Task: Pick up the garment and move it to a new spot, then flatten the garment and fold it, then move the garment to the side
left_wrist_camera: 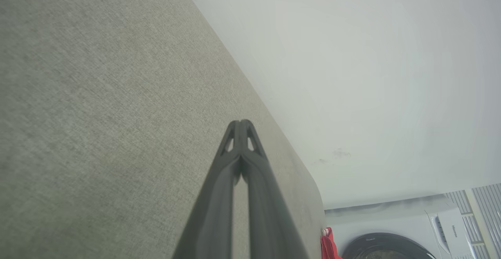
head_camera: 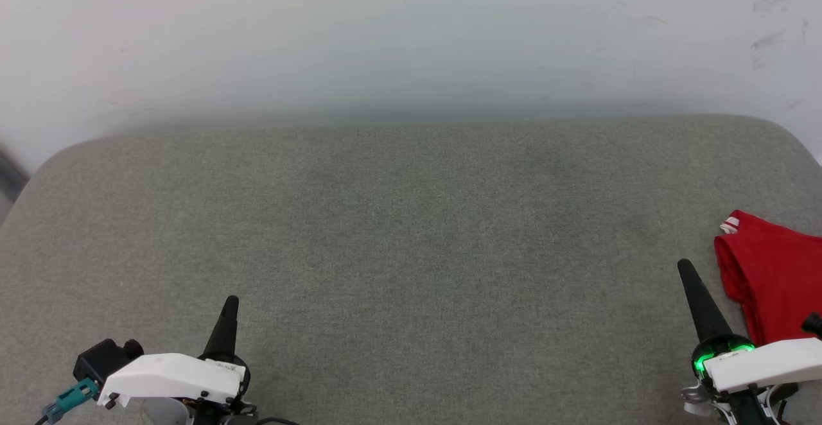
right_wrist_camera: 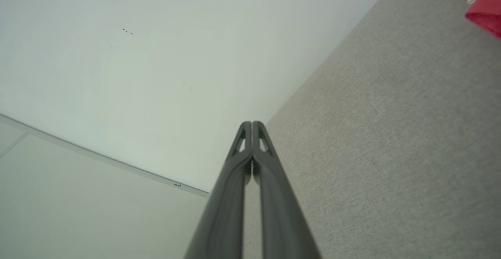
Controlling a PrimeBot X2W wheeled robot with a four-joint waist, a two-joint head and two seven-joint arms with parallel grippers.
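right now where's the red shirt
In the head view the red shirt lies at the far right of the grey surface, beside the right gripper.

Readable in small dark letters: "Hisense", printed on the white control panel of a washing machine, at the lower right corner of the left wrist view. Set sideways there, running up the panel. Faint grey print on the white wrist cover of the left arm in the head view, too small to make out.
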